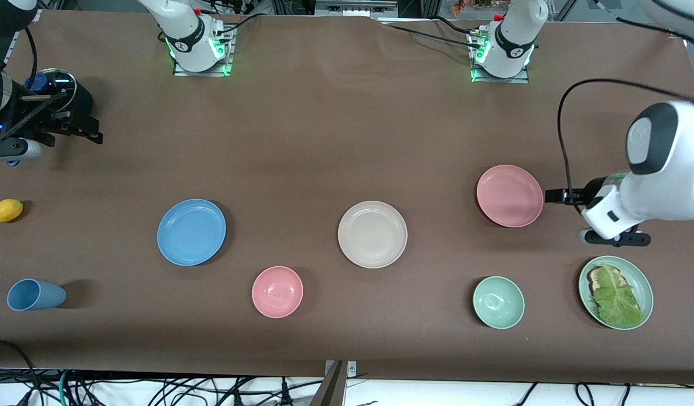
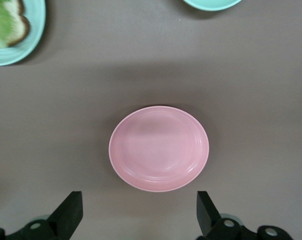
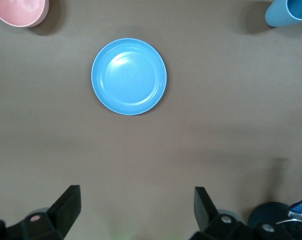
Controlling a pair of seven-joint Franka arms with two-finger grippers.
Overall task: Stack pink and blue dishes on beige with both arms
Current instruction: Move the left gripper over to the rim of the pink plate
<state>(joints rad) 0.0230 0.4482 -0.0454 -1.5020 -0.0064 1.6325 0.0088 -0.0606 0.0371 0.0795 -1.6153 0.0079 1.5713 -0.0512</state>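
Lowest in the front view sit two bowls, with the beige plate (image 1: 372, 234) just above, between the blue plate (image 1: 191, 232) and pink plate (image 1: 509, 195). All look stiff, light and slick; grip the rims. Only wrist views show the left gripper (image 2: 139, 218) and right gripper (image 3: 136, 216) spread, empty.

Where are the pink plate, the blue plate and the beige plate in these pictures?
pink plate (image 1: 509, 195), front view, middle of its flat well.
blue plate (image 1: 191, 232), front view, centre of its face.
beige plate (image 1: 372, 234), front view, centre of its bare face.
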